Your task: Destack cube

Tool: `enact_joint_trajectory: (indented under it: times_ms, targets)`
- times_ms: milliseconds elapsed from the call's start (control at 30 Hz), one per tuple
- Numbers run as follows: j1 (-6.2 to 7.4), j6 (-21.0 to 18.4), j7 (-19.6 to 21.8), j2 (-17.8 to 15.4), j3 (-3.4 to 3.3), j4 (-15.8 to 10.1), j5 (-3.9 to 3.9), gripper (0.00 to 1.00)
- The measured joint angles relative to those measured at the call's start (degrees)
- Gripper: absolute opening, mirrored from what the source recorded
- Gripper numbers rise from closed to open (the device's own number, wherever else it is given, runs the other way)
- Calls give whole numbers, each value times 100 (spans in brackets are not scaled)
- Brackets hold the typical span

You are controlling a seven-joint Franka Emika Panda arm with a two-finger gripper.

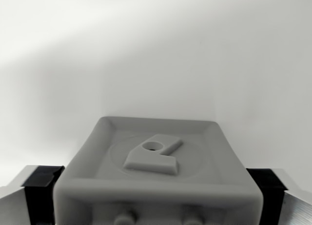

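Item: one grey cube [157, 171], filling the near centre of the wrist view, its recessed top face carrying a raised tab with a round hole. Position: between the two black pads of the pincer [156, 191], one pad at the near left [41, 191], one at the near right [267, 186]. Pincer state: jaws stand close at each flank of the cube; whether they press on it or leave a sliver of gap cannot be told. Surroundings: pale plain bench [156, 54] beyond; what lies beneath the cube is hidden. Risks, judged: if the grip is light, the cube may slip on lifting; if the pads sit low, a lower cube could be dragged along; an off-centre hold may tilt it.
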Motion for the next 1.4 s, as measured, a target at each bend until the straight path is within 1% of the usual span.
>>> enact_joint_trajectory:
  times_ms: [800, 1100, 1400]
  targets:
    - [0, -10, 0, -21, 0, -4, 0, 100]
    - [4, -141, 2, -231, -7, -67, 0, 100]
    - [21, -384, 6, -567, -30, -159, -9, 100]
